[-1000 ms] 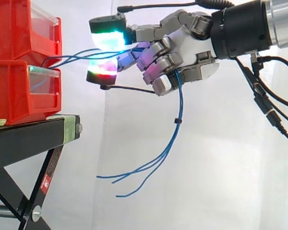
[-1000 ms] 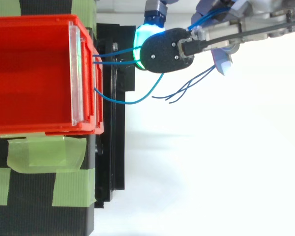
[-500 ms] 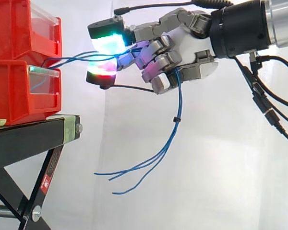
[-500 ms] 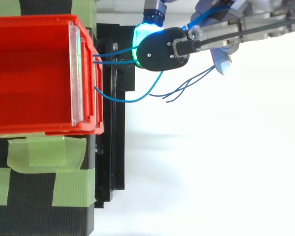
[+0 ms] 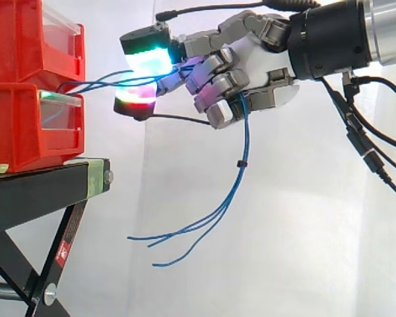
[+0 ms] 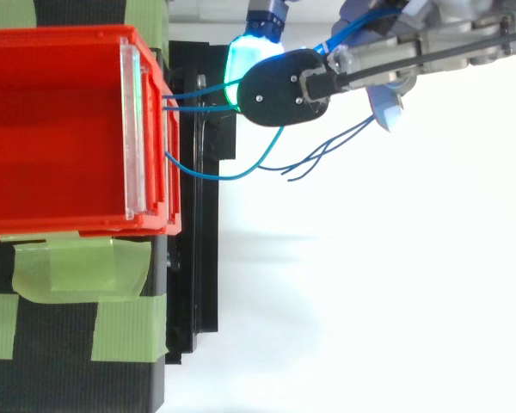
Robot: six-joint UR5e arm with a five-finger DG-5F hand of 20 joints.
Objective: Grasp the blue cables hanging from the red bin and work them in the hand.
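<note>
Closest to me is the hand [image 5: 261,63], coming in from the right at about the height of the bins. Its fingers are curled round the blue cables [image 5: 241,142]. Two glowing fingertips [image 5: 150,59] are stretched out toward the bins and pinch the same strands between them, one pad above and one below.

From that pinch the cables pass back through the curled fingers and drop out under the hand. They hang in a loose bunch with a small black tie [image 5: 239,162] partway down. Their free ends sweep left and hang in open air, apart from the stand.

Toward the bins, the strands run almost level from the pads to the top front edge of the lower red bin [image 5: 23,129]. From above, one more strand [image 6: 219,175] bows out of the bin's front in a slack curve toward the hand.

A second red bin [image 5: 20,36] sits on top of the lower one. Both rest on the black stand [image 5: 43,188], which has strips of green tape [image 6: 77,268] on it. The white curtain [image 5: 297,238] hangs behind it all.
</note>
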